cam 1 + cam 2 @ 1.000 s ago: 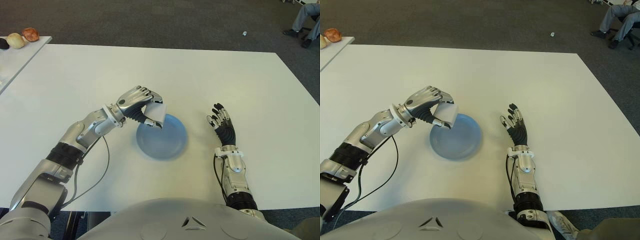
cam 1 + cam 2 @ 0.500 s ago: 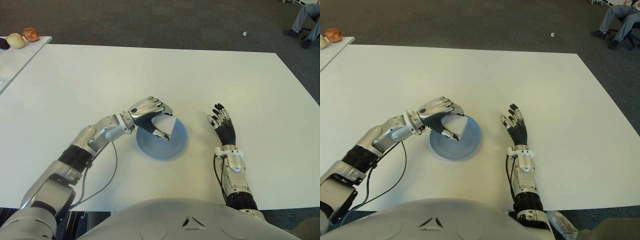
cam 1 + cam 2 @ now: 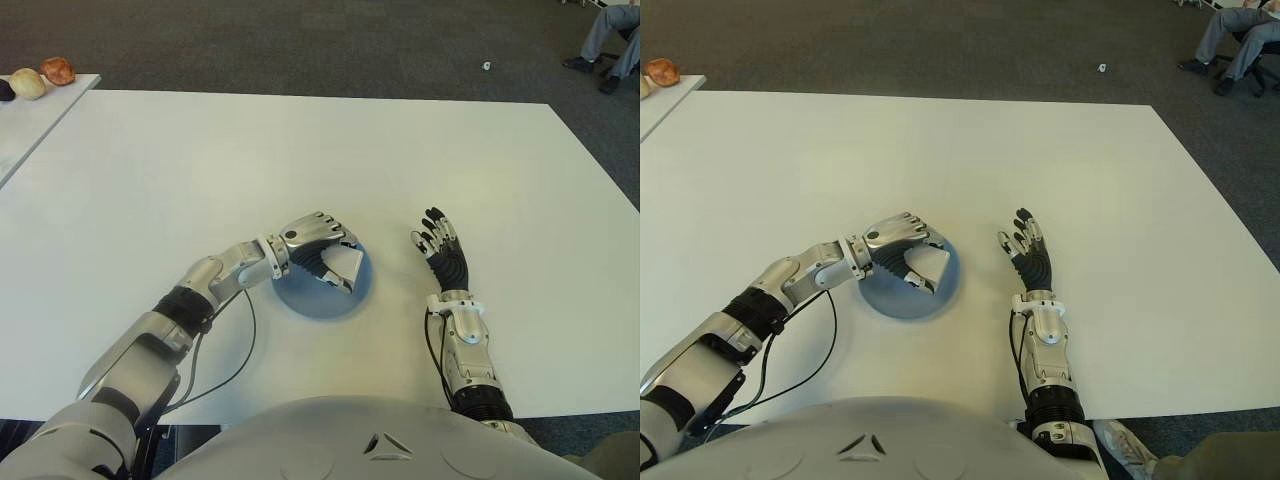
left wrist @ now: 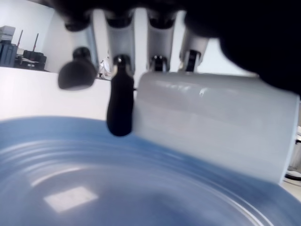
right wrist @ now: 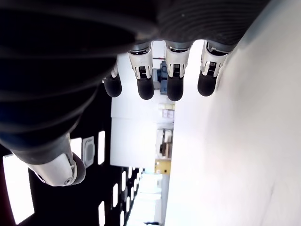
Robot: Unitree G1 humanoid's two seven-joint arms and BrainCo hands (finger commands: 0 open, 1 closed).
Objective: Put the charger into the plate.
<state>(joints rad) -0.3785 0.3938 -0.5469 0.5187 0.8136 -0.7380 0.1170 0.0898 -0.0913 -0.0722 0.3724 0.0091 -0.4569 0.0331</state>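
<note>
Holding charger (image 3: 347,266) over plate (image 3: 300,298), left robot hand (image 3: 318,243).

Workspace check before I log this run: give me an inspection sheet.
Surface: white table, bare around the work.
Job's things: white charger held over the blue plate, not released.
Clutter: nothing seen on this table.
Hands: left hand grasps the charger; right hand open, right of the plate.
Cables: black cable hangs from the left arm.
Surroundings: side table with round objects; person's legs far right.
</note>
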